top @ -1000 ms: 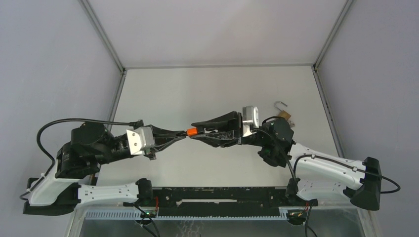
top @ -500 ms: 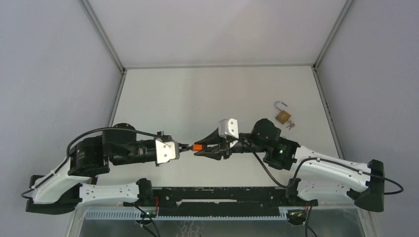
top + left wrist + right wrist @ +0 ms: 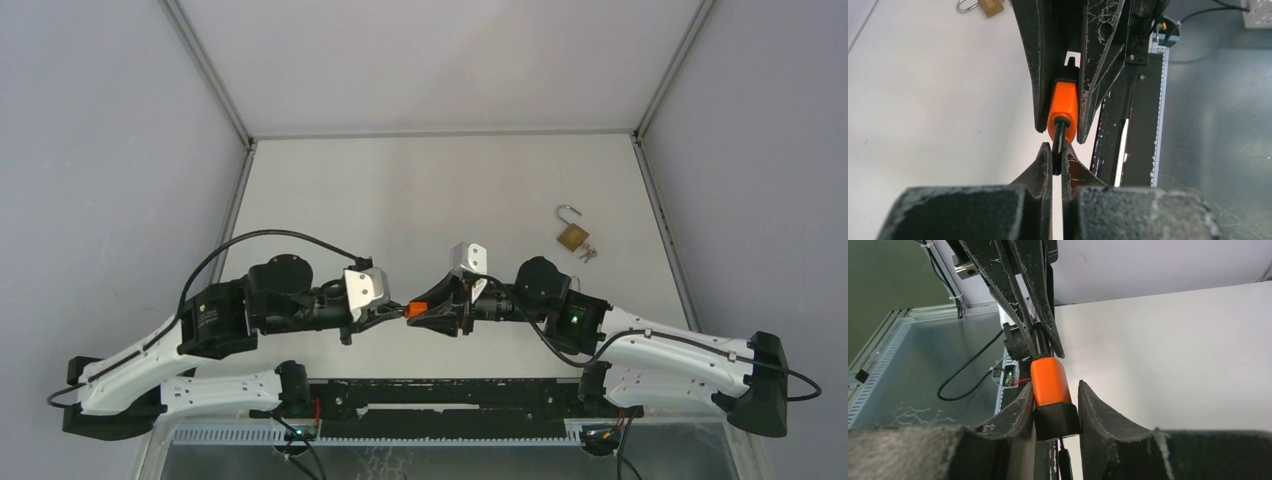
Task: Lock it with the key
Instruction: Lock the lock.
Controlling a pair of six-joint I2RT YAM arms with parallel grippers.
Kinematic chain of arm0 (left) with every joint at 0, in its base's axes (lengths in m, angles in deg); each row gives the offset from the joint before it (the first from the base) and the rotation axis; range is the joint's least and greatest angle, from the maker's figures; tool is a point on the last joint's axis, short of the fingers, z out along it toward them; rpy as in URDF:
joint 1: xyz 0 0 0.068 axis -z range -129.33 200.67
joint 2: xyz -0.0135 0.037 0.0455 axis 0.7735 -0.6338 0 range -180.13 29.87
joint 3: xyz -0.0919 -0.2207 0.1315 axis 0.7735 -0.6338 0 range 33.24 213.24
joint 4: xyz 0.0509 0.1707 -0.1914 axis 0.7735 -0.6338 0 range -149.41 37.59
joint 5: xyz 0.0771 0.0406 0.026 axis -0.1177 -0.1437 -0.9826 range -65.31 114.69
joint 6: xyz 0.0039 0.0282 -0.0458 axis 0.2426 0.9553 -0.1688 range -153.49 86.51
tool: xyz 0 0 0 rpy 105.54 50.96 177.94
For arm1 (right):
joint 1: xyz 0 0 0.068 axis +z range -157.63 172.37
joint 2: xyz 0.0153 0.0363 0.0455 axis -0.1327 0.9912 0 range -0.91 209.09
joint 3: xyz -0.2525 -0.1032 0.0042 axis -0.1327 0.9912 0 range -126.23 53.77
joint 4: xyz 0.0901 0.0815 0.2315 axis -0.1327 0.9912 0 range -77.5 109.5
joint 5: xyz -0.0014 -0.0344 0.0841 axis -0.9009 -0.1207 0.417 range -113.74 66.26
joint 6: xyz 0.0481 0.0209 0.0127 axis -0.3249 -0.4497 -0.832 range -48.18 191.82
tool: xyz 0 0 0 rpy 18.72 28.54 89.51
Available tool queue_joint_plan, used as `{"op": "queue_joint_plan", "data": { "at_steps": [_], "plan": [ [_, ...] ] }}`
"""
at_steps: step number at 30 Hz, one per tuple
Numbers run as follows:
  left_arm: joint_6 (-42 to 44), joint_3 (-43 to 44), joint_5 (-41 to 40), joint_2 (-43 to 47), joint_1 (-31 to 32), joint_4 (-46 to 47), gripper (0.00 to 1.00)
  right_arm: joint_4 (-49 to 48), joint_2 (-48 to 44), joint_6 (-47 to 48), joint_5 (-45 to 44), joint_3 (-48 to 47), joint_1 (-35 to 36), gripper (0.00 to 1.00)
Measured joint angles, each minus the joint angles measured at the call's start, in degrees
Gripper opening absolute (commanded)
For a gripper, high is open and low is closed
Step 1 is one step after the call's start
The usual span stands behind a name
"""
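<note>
Plain grey walls (image 3: 440,60), white tabletop (image 3: 400,190), metal corner posts (image 3: 205,70), soft even light

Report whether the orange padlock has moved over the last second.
Yes: the orange padlock has come toward the black base rail, slightly rightward; the brass padlock stays put.

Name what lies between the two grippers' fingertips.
An orange padlock: the right gripper clasps its orange body, the left gripper pinches its thin black end. The left wrist view shows it best.
</note>
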Motion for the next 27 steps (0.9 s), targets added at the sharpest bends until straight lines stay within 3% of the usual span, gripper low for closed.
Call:
{"op": "queue_joint_plan", "data": {
  "at_steps": [21,22,24,25,27],
  "plan": [
    [-2.67,-3.56,1.18,0.81,0.7,8.59,0.0,4.24,-2.82,0.11,1.01,-0.26,-1.27,0.0],
    [-2.56,-3.5,1.42,0.81,0.7,8.79,0.0,5.14,-3.02,0.31,1.73,-0.63,-1.75,0.11],
    [-2.4,-3.43,2.43,0.74,0.52,9.57,0.0,8.04,-3.34,0.81,5.51,-2.36,-3.69,0.56],
    [-2.19,-3.43,3.37,0.59,-0.04,10.47,0.0,9.84,-3.43,1.31,7.45,-3.56,-4.74,0.93],
    [-1.64,-3.45,4.9,0.28,-1.49,11.26,0.0,12.9,-3.3,2.21,9.03,-5.86,-6.54,0.99]
  ]
}}
